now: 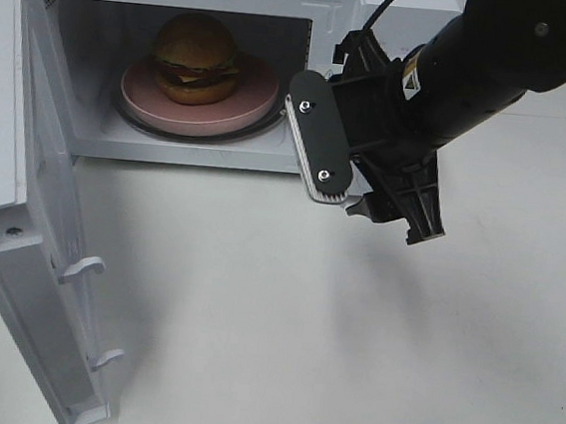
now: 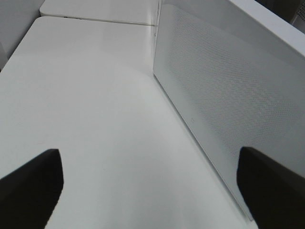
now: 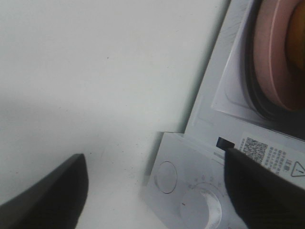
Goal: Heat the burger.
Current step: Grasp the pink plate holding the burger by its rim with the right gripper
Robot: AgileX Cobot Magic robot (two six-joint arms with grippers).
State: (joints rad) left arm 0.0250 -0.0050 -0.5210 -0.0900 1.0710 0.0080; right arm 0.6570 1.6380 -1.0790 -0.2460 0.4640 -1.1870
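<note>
The burger point(image 1: 196, 55), with a domed golden-brown bun, sits on a pink plate point(image 1: 248, 106) on the glass turntable inside the open microwave point(image 1: 332, 11). My right gripper point(image 1: 373, 211) hangs just in front of the microwave's right front corner, open and empty, apart from the plate. In the right wrist view the right gripper point(image 3: 155, 156) is spread over the control panel, with the plate point(image 3: 269, 57) and an edge of the burger point(image 3: 298, 38) at the side. My left gripper point(image 2: 148, 155) is open and empty beside the door's mesh face; it does not show in the exterior view.
The microwave door point(image 1: 29, 248) stands swung wide open at the left, with its mesh face point(image 2: 228, 95) close to the left gripper. The control panel has a dial point(image 3: 200, 206) and a round button point(image 3: 166, 176). White tabletop point(image 1: 281, 332) spreads in front.
</note>
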